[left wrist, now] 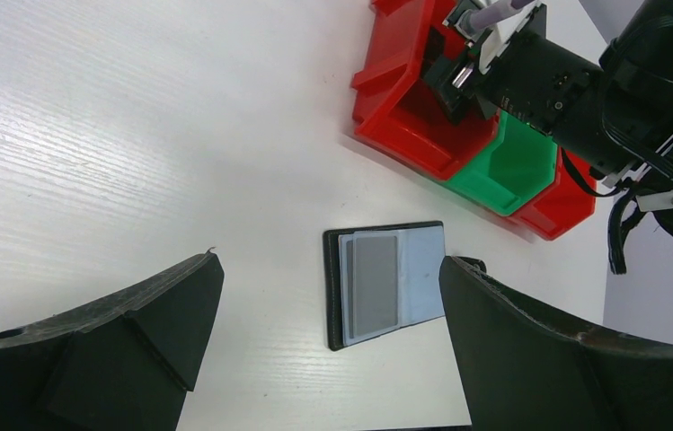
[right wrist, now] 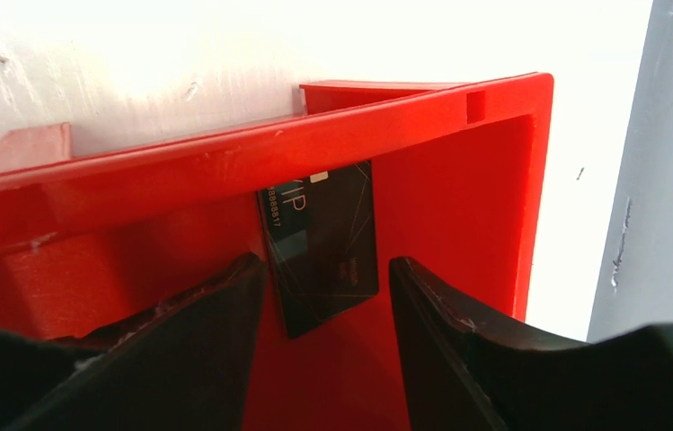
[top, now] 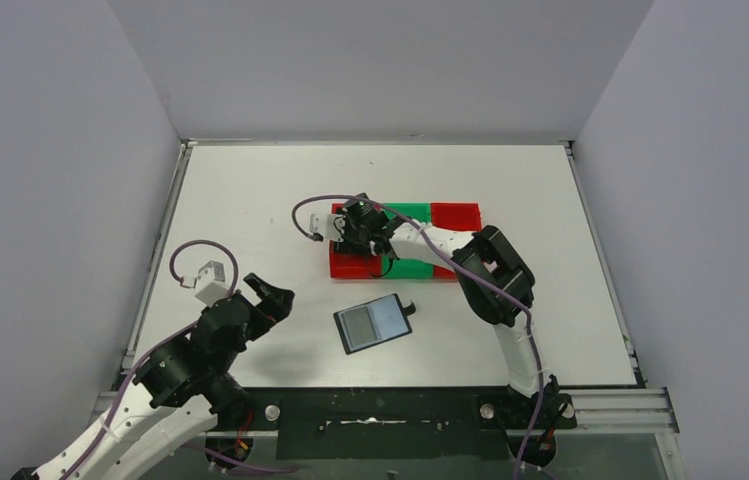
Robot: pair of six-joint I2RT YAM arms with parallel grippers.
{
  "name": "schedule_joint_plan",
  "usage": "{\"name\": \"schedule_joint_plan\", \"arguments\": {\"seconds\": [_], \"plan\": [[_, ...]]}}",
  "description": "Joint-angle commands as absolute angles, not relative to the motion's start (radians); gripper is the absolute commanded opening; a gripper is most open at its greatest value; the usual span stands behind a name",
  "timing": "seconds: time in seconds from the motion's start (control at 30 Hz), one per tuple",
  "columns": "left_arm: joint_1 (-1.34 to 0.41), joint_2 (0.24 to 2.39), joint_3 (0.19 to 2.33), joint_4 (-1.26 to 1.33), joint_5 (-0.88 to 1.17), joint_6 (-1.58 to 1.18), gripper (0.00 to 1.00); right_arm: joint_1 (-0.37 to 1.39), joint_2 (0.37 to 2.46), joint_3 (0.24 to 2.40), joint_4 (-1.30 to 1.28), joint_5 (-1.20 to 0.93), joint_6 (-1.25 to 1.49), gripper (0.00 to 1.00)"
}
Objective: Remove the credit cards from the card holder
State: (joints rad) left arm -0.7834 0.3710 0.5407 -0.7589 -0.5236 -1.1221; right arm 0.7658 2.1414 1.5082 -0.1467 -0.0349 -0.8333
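On the tabletop [top: 250, 200], the bins [top: 455, 215] are sitting in a row around the middle, nearer the far edge. I am reaching my right gripper [right wrist: 325, 262] down into the red bin [right wrist: 458, 206] at the row's left end. Its jaws are standing apart and pinching nothing. A dark card [right wrist: 314, 224] seems to be leaning loose against the bin's wall between them, so I am counting that one as out.

My left gripper [left wrist: 329, 262] is hanging wide open and empty over the near left part of the tabletop, just beside the holder [left wrist: 386, 283]. The holder is lying opened flat near the middle of the near edge, a little apart from the bins, with nothing touching it. A grey card [left wrist: 376, 285] is showing in its pocket, with what may be a paler one behind it.

I am judging the job partly done. At least one card is waiting to be pulled, and I cannot tell how many more.
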Motion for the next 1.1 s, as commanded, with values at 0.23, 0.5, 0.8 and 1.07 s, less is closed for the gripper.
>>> {"name": "schedule_joint_plan", "arguments": {"seconds": [0.23, 0.5, 0.8, 1.07], "plan": [[-0.778, 0.393, 0.555, -0.701, -0.501, -1.122, 0.93, 0.736, 1.971, 1.484, -0.040, -0.140, -0.662, 0.56], [-0.778, 0.462, 0.565, -0.670, -0.472, -1.111, 0.93, 0.745, 1.685, 1.271, 0.160, -0.004, -0.100, 0.69], [-0.776, 0.535, 0.580, -0.660, -0.475, -1.133, 0.94, 0.822, 1.500, 1.066, -0.173, 0.036, 0.529, 0.75], [-0.776, 0.509, 0.566, -0.679, -0.500, -1.161, 0.94, 0.948, 1.555, 0.974, -0.209, 0.165, 0.753, 0.69]]}}
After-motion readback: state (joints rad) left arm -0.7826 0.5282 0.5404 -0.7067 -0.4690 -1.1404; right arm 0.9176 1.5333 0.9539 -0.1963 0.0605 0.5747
